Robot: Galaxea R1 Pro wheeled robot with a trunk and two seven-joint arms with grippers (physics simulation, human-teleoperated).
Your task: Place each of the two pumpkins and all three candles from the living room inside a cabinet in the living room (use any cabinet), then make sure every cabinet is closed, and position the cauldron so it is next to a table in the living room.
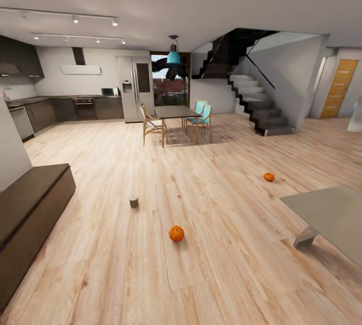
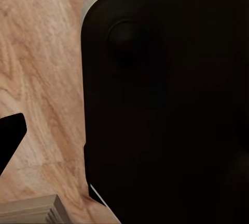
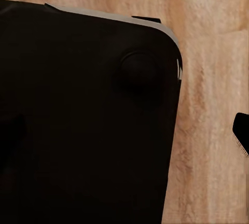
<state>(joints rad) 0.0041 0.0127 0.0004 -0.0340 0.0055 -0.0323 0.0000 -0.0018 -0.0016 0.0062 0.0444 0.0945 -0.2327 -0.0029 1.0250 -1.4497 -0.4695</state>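
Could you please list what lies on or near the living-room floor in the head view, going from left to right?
Cabinet → candle → nearer pumpkin → farther pumpkin → coffee table.

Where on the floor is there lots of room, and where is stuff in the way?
The widest bare floor lies between the long dark cabinet and the glass table, but a candle and the nearer pumpkin sit in its middle. The other pumpkin lies beyond the table. It is crowded around the dining table and chairs.
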